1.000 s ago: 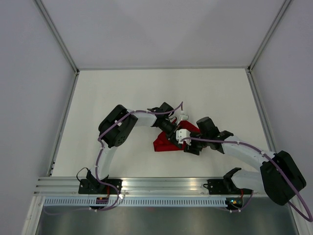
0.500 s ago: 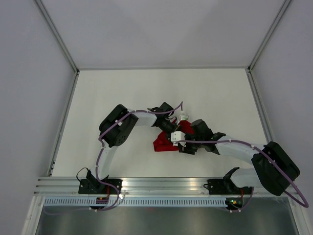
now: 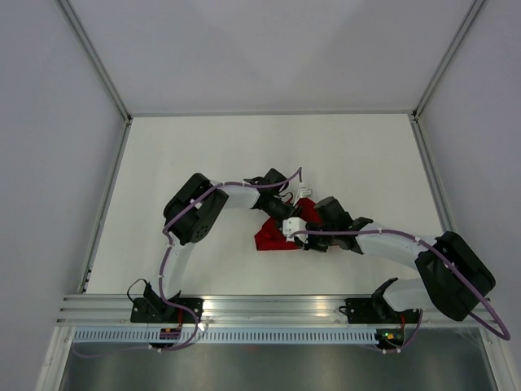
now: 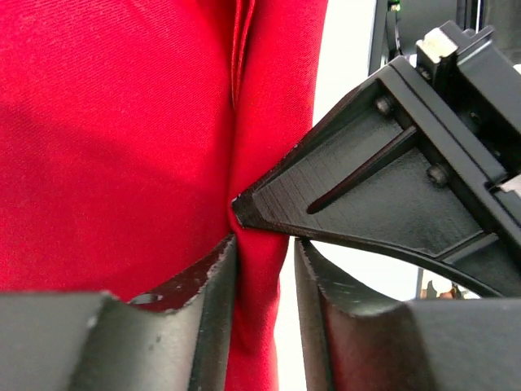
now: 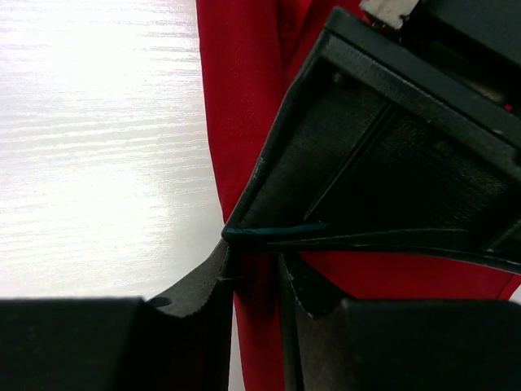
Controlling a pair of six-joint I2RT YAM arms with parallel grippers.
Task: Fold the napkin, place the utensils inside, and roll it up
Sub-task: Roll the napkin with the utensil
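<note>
The bright red, slightly shiny napkin (image 3: 269,239) is lying folded into a rough triangle near the middle of the white table (image 3: 203,155), with one narrow fold running along its edge as a creased ridge.

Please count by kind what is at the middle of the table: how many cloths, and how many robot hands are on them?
Red napkin: 1
Robot hands on it: 2 (left hand, right hand)
Total: 3
</note>
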